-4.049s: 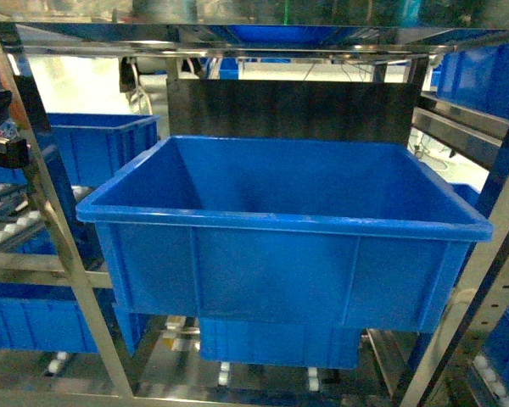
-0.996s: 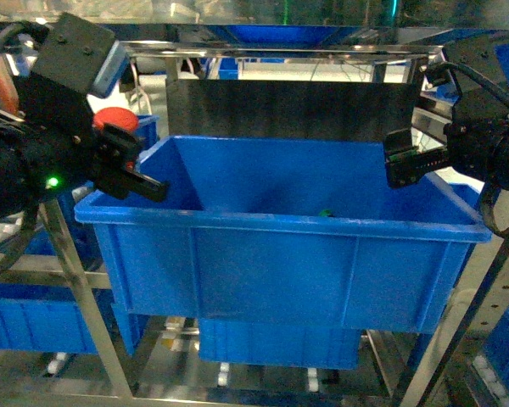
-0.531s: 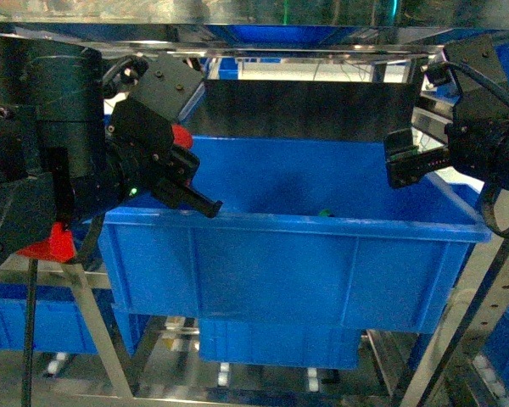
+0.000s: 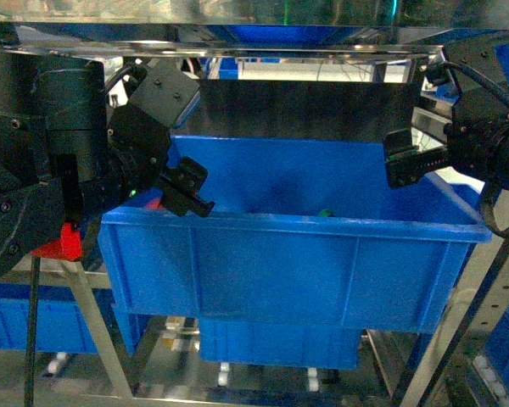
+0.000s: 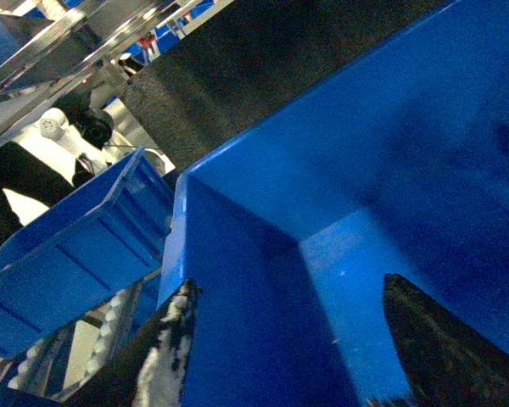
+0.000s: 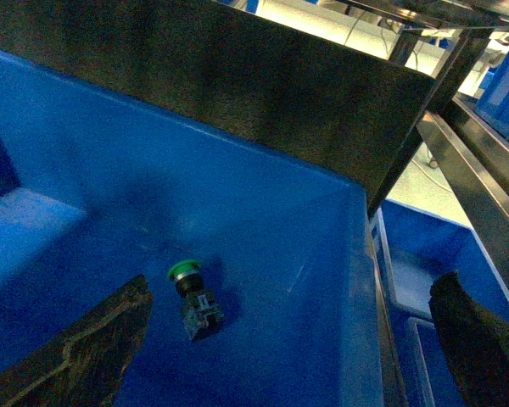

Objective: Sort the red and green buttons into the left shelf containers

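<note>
Green button (image 6: 187,271) lies whole on the bin (image 4: 322,254) floor in the right wrist view; the head view shows only its cap. Both grippers (image 5: 280,339) (image 6: 288,356) gape empty over the bin.

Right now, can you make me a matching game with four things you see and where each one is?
Things:
1. green button
2. left gripper
3. right gripper
4. black panel

Places:
A. open, by the bin's right rim
B. lying on the floor of the blue bin
C. standing behind the bin
D. open, at the bin's left corner

Pairs: 1-B, 2-D, 3-A, 4-C
</note>
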### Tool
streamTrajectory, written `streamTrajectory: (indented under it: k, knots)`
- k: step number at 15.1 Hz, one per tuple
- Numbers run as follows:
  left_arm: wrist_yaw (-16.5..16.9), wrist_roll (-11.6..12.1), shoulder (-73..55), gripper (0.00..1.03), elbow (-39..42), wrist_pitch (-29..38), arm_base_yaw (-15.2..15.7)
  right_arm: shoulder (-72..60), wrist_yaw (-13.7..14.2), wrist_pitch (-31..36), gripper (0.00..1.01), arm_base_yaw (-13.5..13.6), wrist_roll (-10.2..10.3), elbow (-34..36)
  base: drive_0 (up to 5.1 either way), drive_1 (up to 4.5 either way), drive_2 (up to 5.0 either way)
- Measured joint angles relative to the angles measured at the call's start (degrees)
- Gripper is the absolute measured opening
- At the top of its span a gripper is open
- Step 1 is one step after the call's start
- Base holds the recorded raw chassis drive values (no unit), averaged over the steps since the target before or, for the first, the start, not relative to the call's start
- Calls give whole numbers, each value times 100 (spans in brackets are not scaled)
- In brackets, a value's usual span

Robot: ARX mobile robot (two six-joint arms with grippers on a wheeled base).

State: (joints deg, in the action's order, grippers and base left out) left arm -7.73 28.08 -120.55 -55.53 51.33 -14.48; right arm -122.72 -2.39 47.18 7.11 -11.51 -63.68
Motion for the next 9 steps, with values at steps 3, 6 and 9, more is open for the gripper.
streamTrajectory:
  k: [3,6,9]
  knots:
    - [0,63,0,98,-2,2,0,0,0,0,98,0,2,0,0,0,0]
    - [0,66,0,98,-2,2,0,0,0,0,98,0,2,0,0,0,0]
    - [0,66,0,98,-2,0,0,0,0,0,98,0,2,0,0,0,0]
